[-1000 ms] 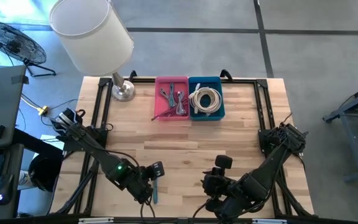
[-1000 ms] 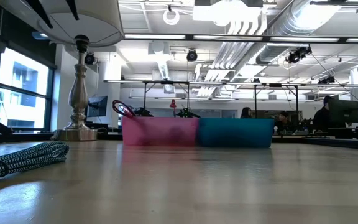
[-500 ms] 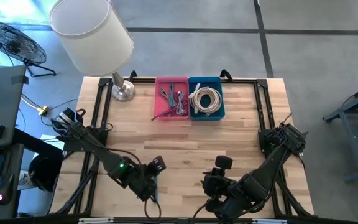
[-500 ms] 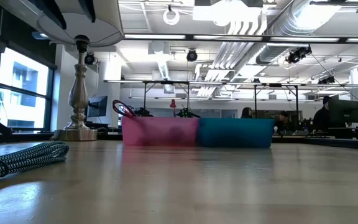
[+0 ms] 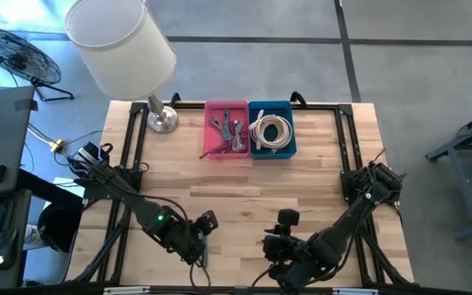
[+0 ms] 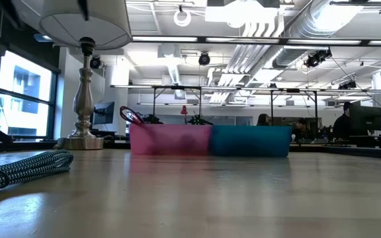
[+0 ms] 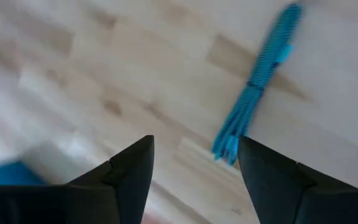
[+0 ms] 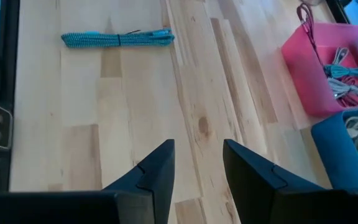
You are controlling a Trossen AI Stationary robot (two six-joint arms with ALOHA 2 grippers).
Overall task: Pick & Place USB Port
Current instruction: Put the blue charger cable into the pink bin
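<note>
Left gripper (image 7: 194, 163) hangs with jaws spread and empty well above the bundled teal cable (image 7: 253, 87), which lies on the table (image 5: 244, 184) near its front edge. Light, limp and braided, it should grip best across the bundle's middle.

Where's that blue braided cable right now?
The cable lies flat on the table near its front edge, on the left side, well below the left gripper and far from the two bins.

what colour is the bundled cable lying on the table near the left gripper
The bundled cable is teal blue with a dark braided weave, clearest in the right wrist view.
</note>
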